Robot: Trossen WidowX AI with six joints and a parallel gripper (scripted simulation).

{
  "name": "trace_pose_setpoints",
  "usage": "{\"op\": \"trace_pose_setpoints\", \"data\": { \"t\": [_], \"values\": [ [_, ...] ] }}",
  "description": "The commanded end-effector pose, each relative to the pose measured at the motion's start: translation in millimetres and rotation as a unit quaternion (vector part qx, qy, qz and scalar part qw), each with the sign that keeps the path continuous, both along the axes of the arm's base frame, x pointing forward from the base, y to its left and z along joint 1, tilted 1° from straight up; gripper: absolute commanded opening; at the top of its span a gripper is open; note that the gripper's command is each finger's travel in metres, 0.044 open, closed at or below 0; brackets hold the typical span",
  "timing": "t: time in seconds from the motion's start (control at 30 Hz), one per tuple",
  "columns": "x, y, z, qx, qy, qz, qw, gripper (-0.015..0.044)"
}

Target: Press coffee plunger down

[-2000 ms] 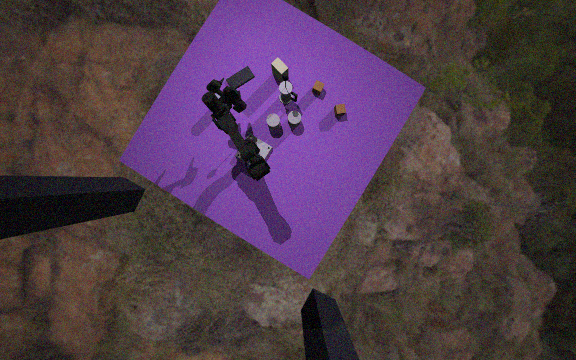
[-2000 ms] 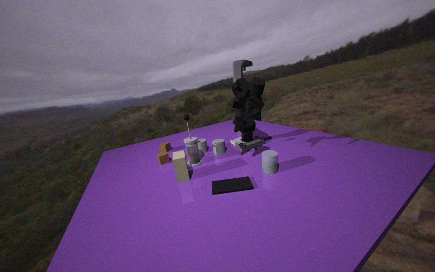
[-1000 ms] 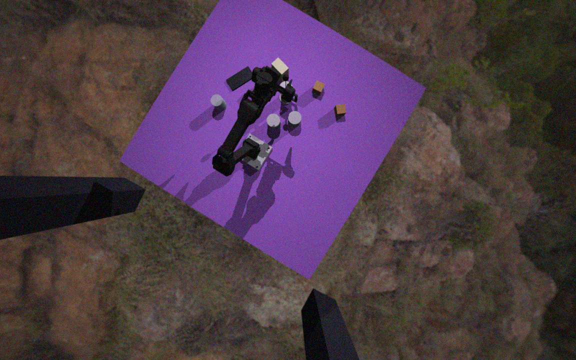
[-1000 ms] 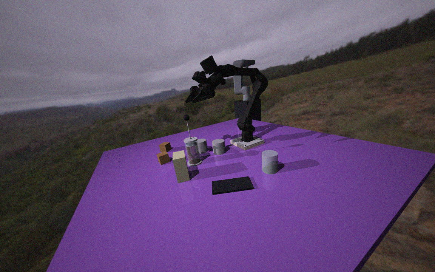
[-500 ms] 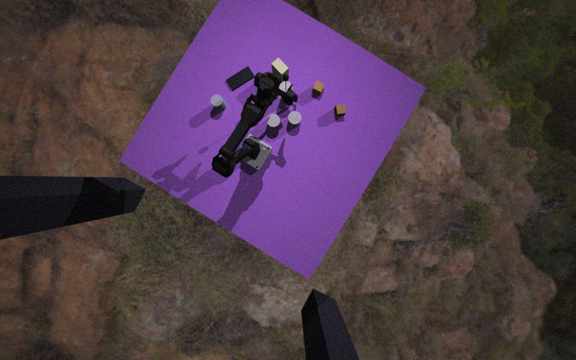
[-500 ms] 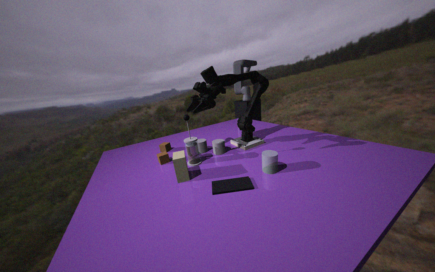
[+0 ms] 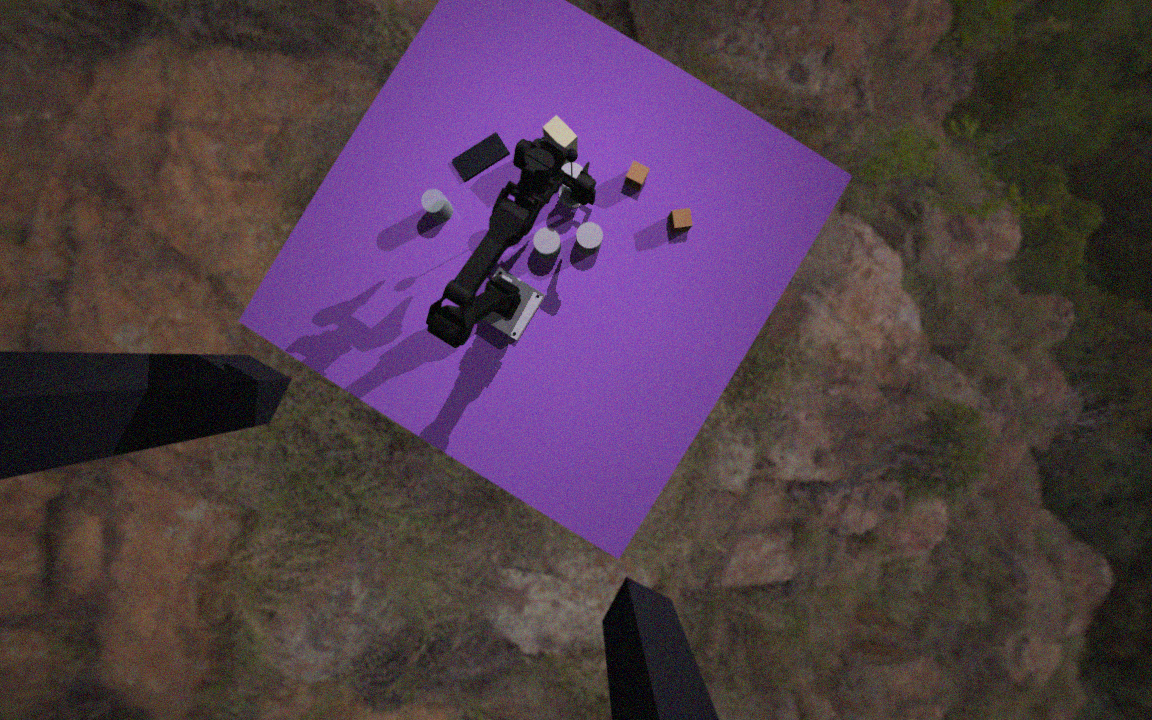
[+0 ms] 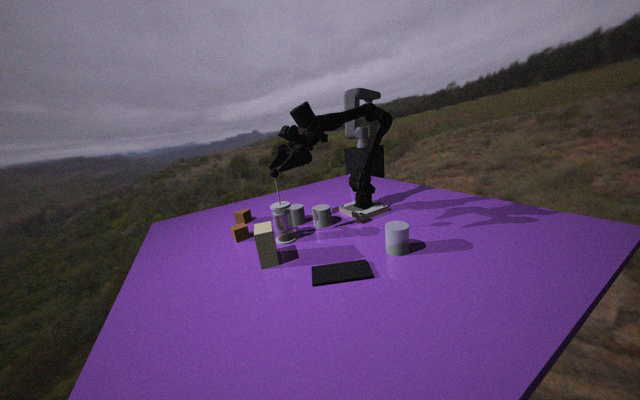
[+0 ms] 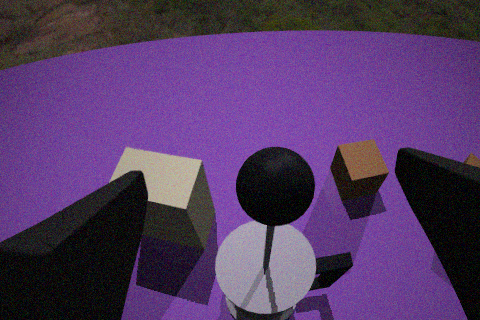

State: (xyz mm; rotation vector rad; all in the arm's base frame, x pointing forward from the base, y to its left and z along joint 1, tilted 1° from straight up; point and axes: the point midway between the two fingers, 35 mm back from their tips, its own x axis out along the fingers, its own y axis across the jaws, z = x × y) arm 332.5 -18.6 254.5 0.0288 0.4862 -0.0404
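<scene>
The coffee press (image 7: 571, 168) (image 8: 283, 224) stands upright, its white lid (image 9: 245, 270) below the gripper and its black handle (image 9: 334, 269) to the right in the wrist view. The plunger is up: its black knob (image 8: 274, 173) (image 9: 275, 187) sits on a thin rod (image 8: 277, 190) well above the lid. My gripper (image 8: 275, 165) (image 9: 277, 173) is open and empty, tilted downward. In the exterior view its tips are right by the top of the knob. In the wrist view the knob shows between the two wide-apart fingers; contact cannot be told.
A tan box (image 7: 559, 130) (image 8: 266, 248) (image 9: 165, 175) stands close to the press. Two grey-white cylinders (image 7: 546, 240) (image 7: 589, 235) stand on its arm-base side, a third (image 7: 432, 202) (image 8: 396, 238) farther off. Two orange-brown cubes (image 7: 636, 172) (image 7: 680, 218) and a black slab (image 7: 480, 156) (image 8: 342, 272) lie around.
</scene>
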Motion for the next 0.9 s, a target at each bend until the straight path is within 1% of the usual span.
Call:
{"op": "trace_pose_setpoints", "data": {
  "t": [0.0,0.1,0.5,0.57,0.87],
  "values": [
    [6.4,-0.3,-7.7,-0.001,0.006,0.001,1.000,0.0440],
    [8.4,-0.3,-9.0,-0.001,0.006,0.001,1.000,0.0440],
    [8.4,-0.3,-9.0,-0.001,0.006,0.001,1.000,0.0125],
    [8.4,-0.3,-9.0,-0.001,0.006,0.001,1.000,0.0116],
    [8.6,-0.3,-9.8,-0.001,0.006,0.001,1.000,0.0116]
  ]
}}
